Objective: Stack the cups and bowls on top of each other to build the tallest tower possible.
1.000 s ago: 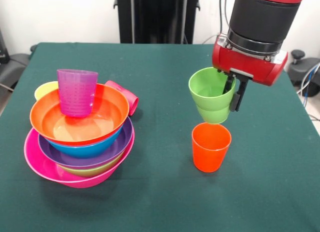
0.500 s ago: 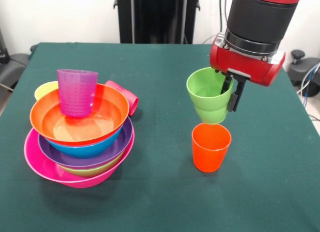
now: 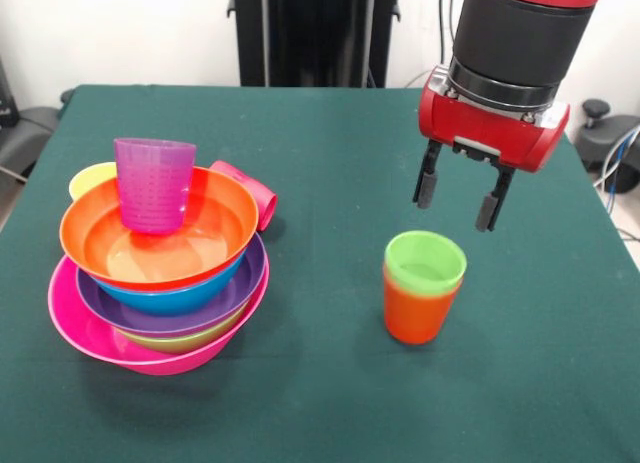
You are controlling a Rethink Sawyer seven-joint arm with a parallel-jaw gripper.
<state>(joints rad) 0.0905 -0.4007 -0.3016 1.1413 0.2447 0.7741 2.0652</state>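
My gripper (image 3: 457,199) is open and empty, hanging just above and behind the green cup (image 3: 425,260). The green cup sits nested inside the orange cup (image 3: 418,308), upright on the table at centre right. On the left stands the tower: the pink bowl (image 3: 75,328) as base, then a green bowl (image 3: 180,341), the purple bowl (image 3: 235,293), the blue bowl (image 3: 185,298) and the orange bowl (image 3: 215,218) on top. The purple cup (image 3: 153,183) stands upright in the orange bowl. Behind the pile a yellow cup (image 3: 88,178) and a pink cup (image 3: 250,188) show partly.
The green tablecloth (image 3: 320,143) covers the table. The black pedestal (image 3: 315,33) stands at the far side. A chair base (image 3: 20,128) is at the far left and cables (image 3: 615,163) at the right edge.
The gripper held the green cup above the orange cup; it has opened, and the green cup has dropped into the orange cup. The gripper has stayed at the same height.
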